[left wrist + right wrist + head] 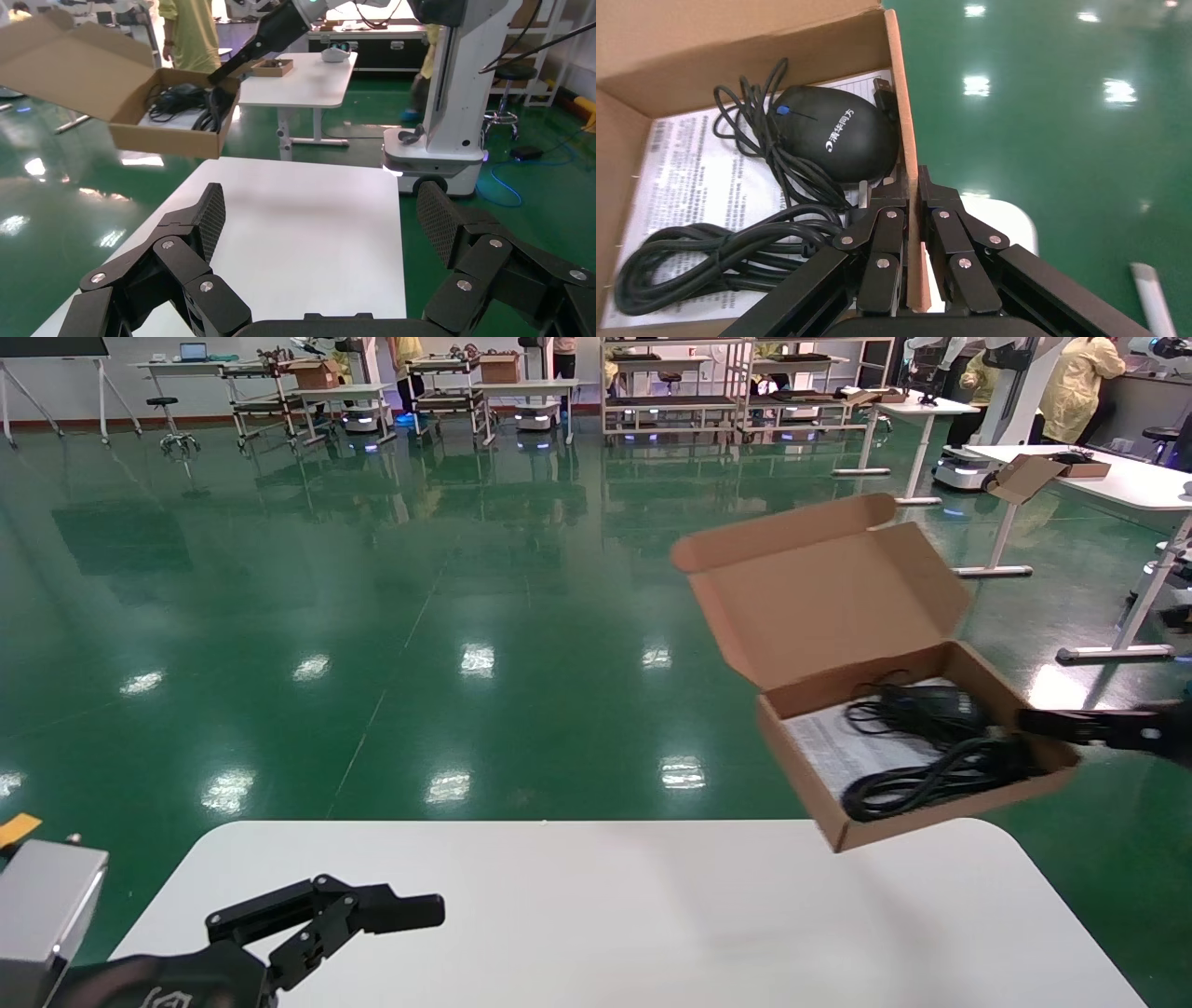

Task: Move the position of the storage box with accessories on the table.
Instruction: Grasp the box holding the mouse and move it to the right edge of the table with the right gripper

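The brown cardboard storage box [917, 817] hangs in the air, tilted, above the far right corner of the white table [596, 915], its flap lid [819, 589] standing open. Inside lie the accessories: a black mouse [838, 133], a thick black cable bundle [722, 256] and a white printed sheet [694, 179]. My right gripper [1029, 721] is shut on the box's right side wall [905, 140], one finger inside and one outside. My left gripper [320, 221] is open and holds nothing, high over the table's near left part.
Beyond the table lies green floor [372, 617]. Another white desk [1117, 477] with a small cardboard box [1029, 477] stands at the far right. A white robot base [450, 140] stands off the table's right side. Shelves and carts line the back wall.
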Robot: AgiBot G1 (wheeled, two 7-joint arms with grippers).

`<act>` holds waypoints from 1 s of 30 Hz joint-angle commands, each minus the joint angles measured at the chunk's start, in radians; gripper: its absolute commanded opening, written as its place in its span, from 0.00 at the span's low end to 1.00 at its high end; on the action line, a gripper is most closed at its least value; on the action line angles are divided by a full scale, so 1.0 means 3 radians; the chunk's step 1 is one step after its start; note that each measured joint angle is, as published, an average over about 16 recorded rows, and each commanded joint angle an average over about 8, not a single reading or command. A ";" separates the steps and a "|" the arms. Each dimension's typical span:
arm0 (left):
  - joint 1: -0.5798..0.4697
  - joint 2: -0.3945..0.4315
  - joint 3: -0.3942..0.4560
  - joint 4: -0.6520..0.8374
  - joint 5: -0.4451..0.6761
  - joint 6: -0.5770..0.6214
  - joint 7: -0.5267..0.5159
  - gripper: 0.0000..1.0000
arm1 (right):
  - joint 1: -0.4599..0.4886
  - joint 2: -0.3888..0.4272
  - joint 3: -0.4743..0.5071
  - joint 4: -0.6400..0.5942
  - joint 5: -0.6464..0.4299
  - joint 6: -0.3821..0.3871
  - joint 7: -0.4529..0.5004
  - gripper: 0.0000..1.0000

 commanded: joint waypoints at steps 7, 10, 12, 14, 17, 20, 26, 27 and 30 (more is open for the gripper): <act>0.0000 0.0000 0.0000 0.0000 0.0000 0.0000 0.0000 1.00 | -0.0035 0.0257 0.0009 -0.0048 0.0013 0.0050 -0.0089 0.00; 0.0000 0.0000 0.0000 0.0000 0.0000 0.0000 0.0000 1.00 | -0.0102 0.0314 0.0028 -0.0068 0.0040 0.0057 -0.0119 0.00; 0.0000 0.0000 0.0000 0.0000 0.0000 0.0000 0.0000 1.00 | -0.0160 0.0345 0.0045 -0.0081 0.0064 0.0062 -0.0142 0.00; 0.0000 0.0000 0.0000 0.0000 0.0000 0.0000 0.0000 1.00 | -0.0228 0.0371 0.0065 -0.0094 0.0092 0.0072 -0.0168 0.00; 0.0000 0.0000 0.0000 0.0000 0.0000 0.0000 0.0000 1.00 | -0.0341 0.0404 0.0100 -0.0108 0.0142 0.0099 -0.0215 0.00; 0.0000 0.0000 0.0000 0.0000 0.0000 0.0000 0.0000 1.00 | -0.0453 0.0430 0.0139 -0.0115 0.0196 0.0144 -0.0262 0.00; 0.0000 0.0000 0.0000 0.0000 0.0000 0.0000 0.0000 1.00 | -0.0649 0.0453 0.0206 -0.0119 0.0291 0.0256 -0.0324 0.00; 0.0000 0.0000 0.0000 0.0000 0.0000 0.0000 0.0000 1.00 | -0.0680 0.0453 0.0214 -0.0119 0.0303 0.0274 -0.0331 0.00; 0.0000 0.0000 0.0000 0.0000 0.0000 0.0000 0.0000 1.00 | -0.0779 0.0447 0.0241 -0.0118 0.0340 0.0336 -0.0354 0.00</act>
